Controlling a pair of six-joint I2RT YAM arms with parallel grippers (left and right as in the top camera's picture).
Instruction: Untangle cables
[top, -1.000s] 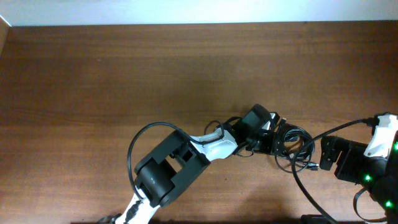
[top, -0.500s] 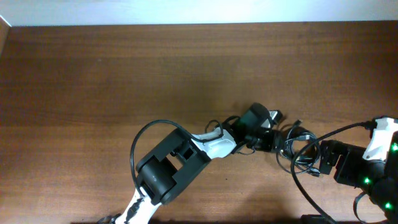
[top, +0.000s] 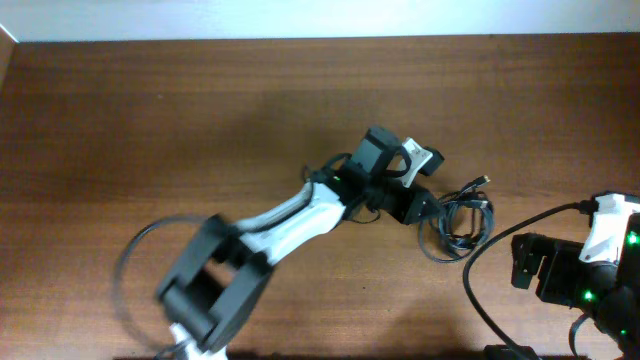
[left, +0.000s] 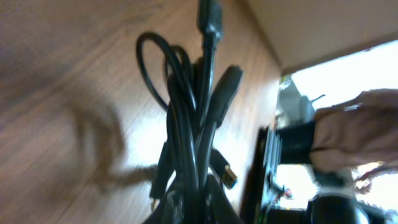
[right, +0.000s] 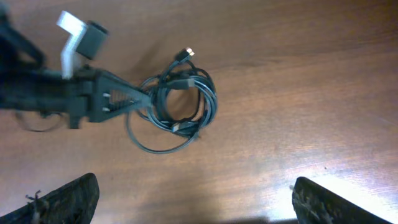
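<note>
Cables: glossy black plastic jacket, metallic plug tips. Tabletop: brown wood grain, smooth, slight sheen.

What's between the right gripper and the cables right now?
Nothing but bare table; the right wrist view shows plain wood between the right gripper and the cables.

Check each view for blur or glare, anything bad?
Overhead: left arm heavily blurred, cables fairly sharp. Left wrist: cables close and soft, background at right blown out. Right wrist: sharp, mild glare on table lower right.
</note>
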